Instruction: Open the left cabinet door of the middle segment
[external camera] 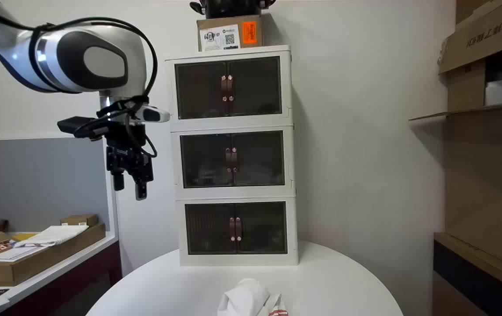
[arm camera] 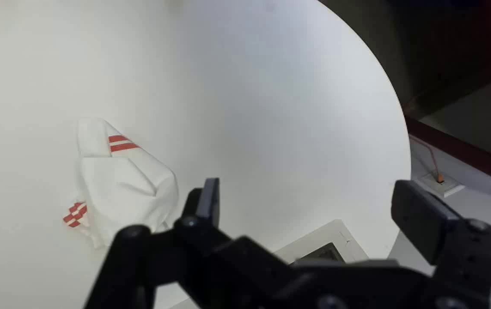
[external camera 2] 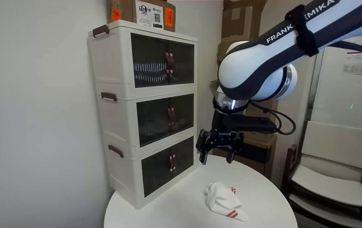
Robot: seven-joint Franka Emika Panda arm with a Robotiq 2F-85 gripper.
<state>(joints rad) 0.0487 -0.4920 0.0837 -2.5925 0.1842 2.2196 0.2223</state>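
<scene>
Dark glass left cabinet door (external camera: 206, 160), closed: left half of the white box-like middle segment (external camera: 236, 192)
Black two-fingered tool (external camera: 130, 191) hangs fingers-down, spread wide, empty, well apart; suggest tilting forward, pinching only the left brown strap handle (external camera: 228, 160), drawing outward

My gripper (arm camera: 305, 191) at bottom of view, fingers (arm camera: 419, 219) spread wide apart. Round white table (arm camera: 262, 107) fills most of view. White cloth (arm camera: 118, 186) lies crumpled on it, toward view's left: two red stripes on upper fold, red checks at lower left. Low between fingers, corner of white cabinet (arm camera: 337, 233) with dark pane (arm camera: 329, 252), partly hidden behind my gripper. Far right: orange plug (arm camera: 440, 177) in white outlet (arm camera: 450, 189), dark red bar (arm camera: 455, 145) above.
</scene>
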